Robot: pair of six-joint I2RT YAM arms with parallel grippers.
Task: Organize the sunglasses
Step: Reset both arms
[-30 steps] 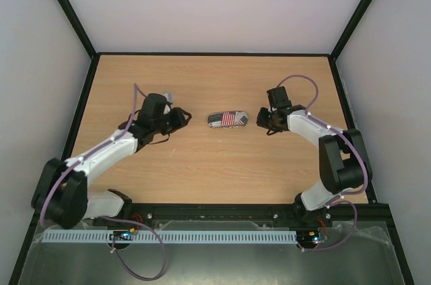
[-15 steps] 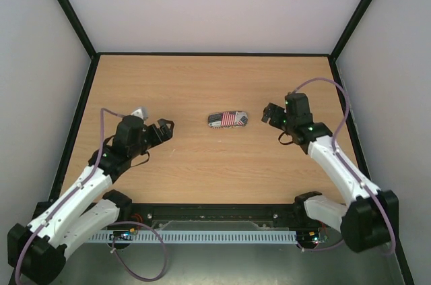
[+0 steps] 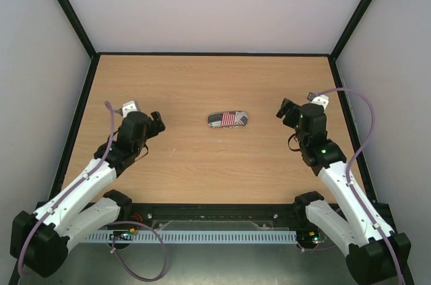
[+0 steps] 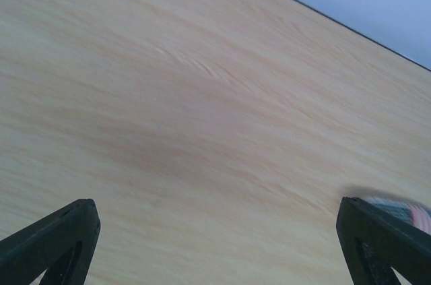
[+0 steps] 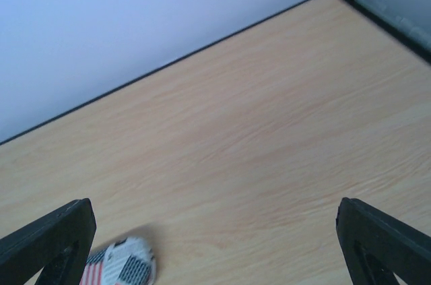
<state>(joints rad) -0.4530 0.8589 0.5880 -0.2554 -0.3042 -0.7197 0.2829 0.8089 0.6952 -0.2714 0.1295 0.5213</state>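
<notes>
One oblong case (image 3: 227, 119) lies alone near the middle of the table (image 3: 202, 170), a rounded, closed pod printed with a stars-and-stripes pattern in red, white and dark blue. Of the sunglasses nothing shows in any view, and whether they are shut inside the case cannot be told. The table is a single slab of pale wood-grain laminate, smooth and matte, edged by a thin black frame (image 3: 81, 106) and enclosed by three plain pale walls (image 3: 215, 2). Two arms reach in from the near edge, both built of white shells with black joints and a looping mauve cable. The left arm (image 3: 87, 180) ends well left of the case and the right arm (image 3: 333, 177) well right of it. The left jaws stand wide apart with nothing between them, their two black wedge-shaped fingers (image 4: 54, 241) at the lower corners of the wrist view. The right jaws stand equally wide and grip nothing; one end of the case peeks in beside the left finger (image 5: 47, 241).
</notes>
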